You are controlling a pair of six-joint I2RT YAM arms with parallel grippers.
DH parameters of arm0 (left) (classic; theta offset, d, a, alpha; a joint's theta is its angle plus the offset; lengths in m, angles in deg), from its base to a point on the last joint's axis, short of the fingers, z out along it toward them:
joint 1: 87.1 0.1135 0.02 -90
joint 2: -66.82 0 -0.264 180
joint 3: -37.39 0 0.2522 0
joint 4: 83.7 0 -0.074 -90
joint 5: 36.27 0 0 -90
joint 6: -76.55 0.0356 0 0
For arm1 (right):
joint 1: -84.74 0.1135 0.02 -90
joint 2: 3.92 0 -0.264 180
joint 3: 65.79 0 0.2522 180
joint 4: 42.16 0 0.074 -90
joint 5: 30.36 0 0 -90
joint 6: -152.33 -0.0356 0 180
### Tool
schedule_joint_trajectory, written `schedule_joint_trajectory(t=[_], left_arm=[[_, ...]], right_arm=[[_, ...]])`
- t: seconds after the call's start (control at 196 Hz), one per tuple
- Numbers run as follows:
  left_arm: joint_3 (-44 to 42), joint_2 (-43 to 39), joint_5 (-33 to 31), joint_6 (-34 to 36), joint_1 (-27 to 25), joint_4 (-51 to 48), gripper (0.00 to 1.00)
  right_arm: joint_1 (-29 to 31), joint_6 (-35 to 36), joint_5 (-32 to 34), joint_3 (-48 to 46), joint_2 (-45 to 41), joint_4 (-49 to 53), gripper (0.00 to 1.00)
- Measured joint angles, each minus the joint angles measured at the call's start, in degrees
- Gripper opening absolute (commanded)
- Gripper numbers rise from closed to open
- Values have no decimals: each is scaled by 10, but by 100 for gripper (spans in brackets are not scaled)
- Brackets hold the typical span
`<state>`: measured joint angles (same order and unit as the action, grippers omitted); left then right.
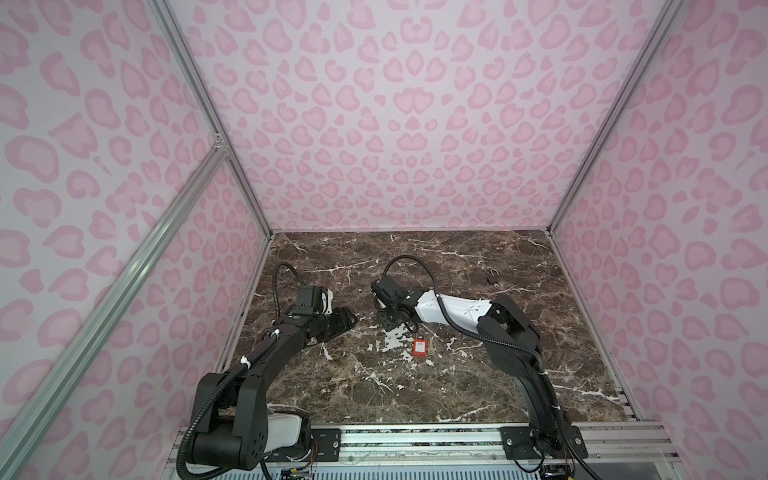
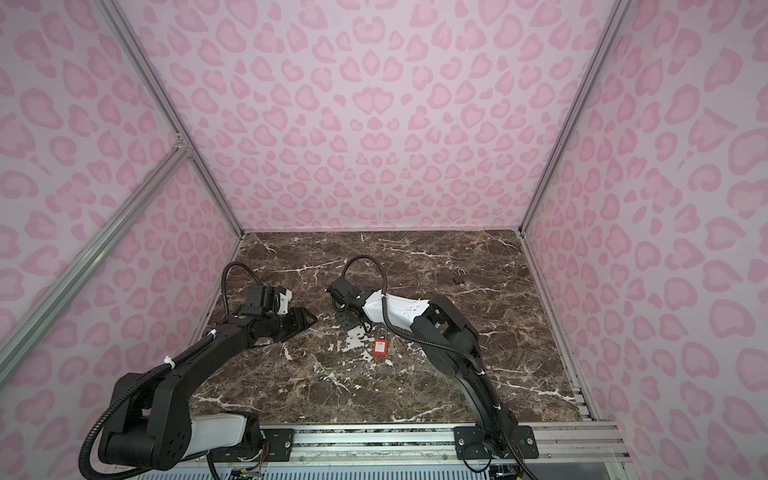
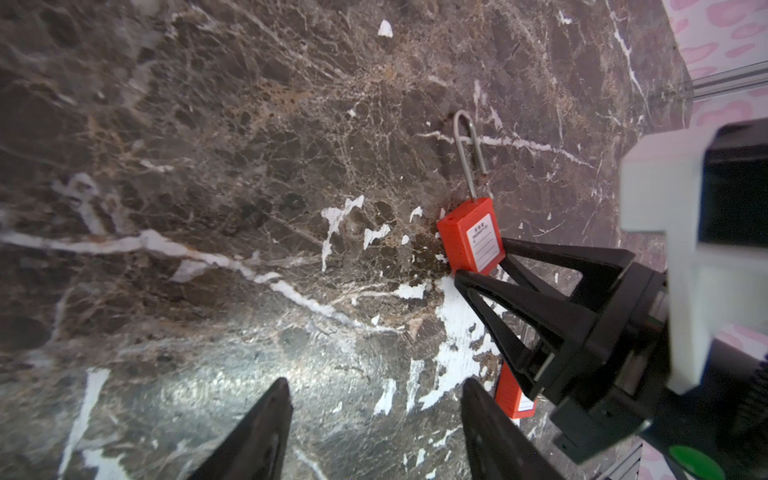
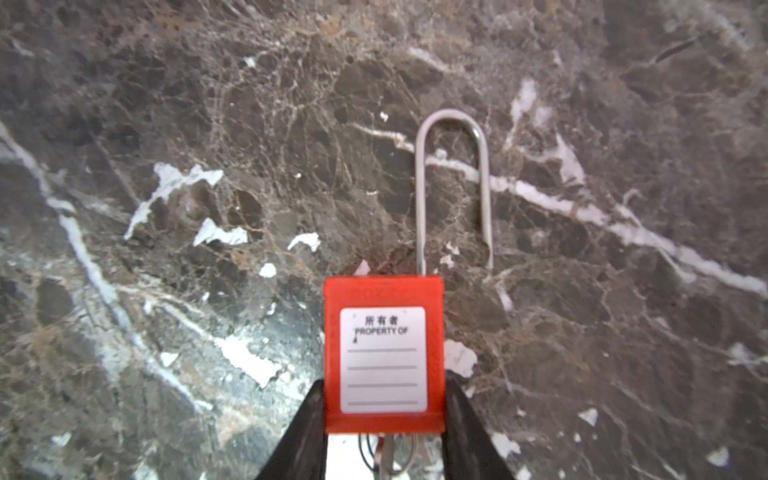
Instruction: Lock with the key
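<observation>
Right end effector (image 4: 384, 382): narrow, clasping red padlock (image 4: 384, 357) by its flanks;
Padlock axis: shackle (image 4: 420, 199) points straight away;
Left end effector (image 3: 374, 380): wide, farther

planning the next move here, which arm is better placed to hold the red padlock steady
Right. The right claw has a finger against each side of the red padlock body in the right wrist view. The left claw hangs open and empty, short of it.
</observation>
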<state>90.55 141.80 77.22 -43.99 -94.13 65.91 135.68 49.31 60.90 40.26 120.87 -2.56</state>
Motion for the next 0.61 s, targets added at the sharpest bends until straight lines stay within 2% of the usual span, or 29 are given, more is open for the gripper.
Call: schedule_joint_trajectory(t=[0.265,0.418,0.612], left_arm=[[5,-3,47,-32,0,24,67],[7,-2,91,-68,0,65,66],[13,8,137,-100,0,113,60]], right_arm=[[-7,26,-18,-40,-48,-27,30],[-16,36,-62,-88,-105,-57,30],[-19,36,-112,-131,-152,-79,30]])
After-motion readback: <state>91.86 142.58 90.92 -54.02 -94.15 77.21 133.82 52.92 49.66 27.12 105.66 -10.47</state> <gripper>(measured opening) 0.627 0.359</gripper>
